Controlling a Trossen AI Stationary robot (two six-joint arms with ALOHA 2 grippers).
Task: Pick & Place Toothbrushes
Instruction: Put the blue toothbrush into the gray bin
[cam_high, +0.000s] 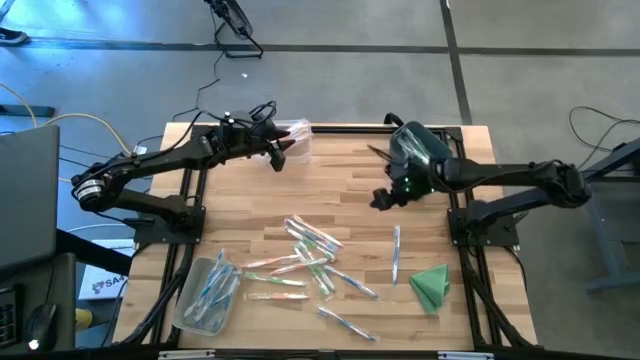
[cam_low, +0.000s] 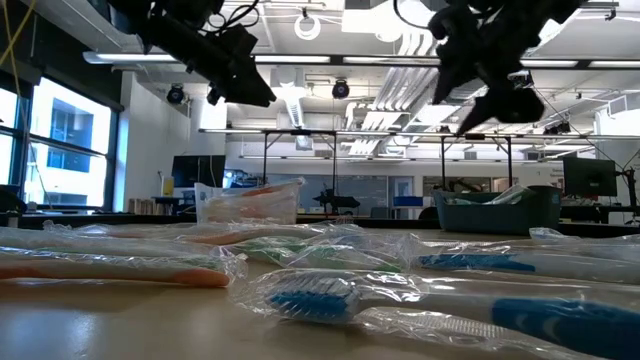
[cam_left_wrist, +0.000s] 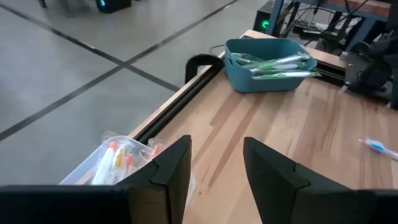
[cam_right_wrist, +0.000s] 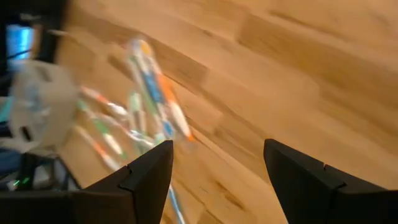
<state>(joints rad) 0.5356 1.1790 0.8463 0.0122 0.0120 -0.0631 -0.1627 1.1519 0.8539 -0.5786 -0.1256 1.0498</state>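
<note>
Many wrapped toothbrushes (cam_high: 305, 255) lie scattered on the wooden table's near middle, with one toothbrush (cam_high: 396, 250) apart to the right. They show blurred in the right wrist view (cam_right_wrist: 149, 93). My left gripper (cam_high: 278, 155) hangs open above the table at the far left, beside a clear bin (cam_left_wrist: 118, 158) of orange toothbrushes. My right gripper (cam_high: 385, 198) is open, tipped down over bare wood near a teal bin (cam_left_wrist: 267, 62) of green toothbrushes. Both grippers hold nothing and hang clear of the table in the low view, the left (cam_low: 245, 85) and the right (cam_low: 495, 100).
A second clear bin (cam_high: 208, 295) with blue toothbrushes stands at the near left corner. A folded green cloth (cam_high: 432, 285) lies at the near right. Black frame rails (cam_left_wrist: 168, 106) run along the table's edges. Bare wood lies between the two far bins.
</note>
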